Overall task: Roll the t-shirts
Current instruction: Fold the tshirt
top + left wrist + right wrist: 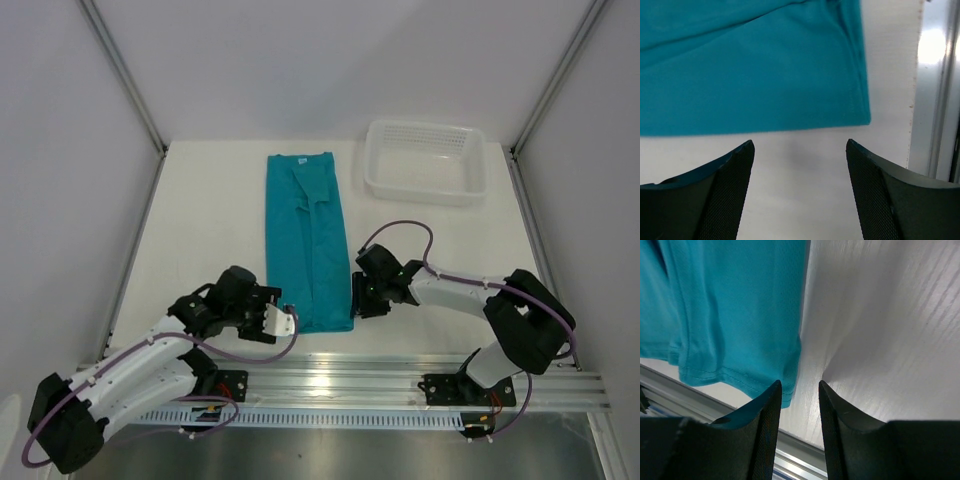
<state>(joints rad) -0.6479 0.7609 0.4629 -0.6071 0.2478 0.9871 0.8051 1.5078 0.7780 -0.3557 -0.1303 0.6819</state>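
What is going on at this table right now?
Two robot arms are set up to roll a teal t-shirt, which lies flat on the table as a long folded strip. The left pincer hovers open just off the shirt's near left corner, touching nothing. The right pincer is at the near right corner, its jaws a narrow gap apart with the shirt's corner partly between them. Nothing is rolled yet. A white basket stands at the far right.
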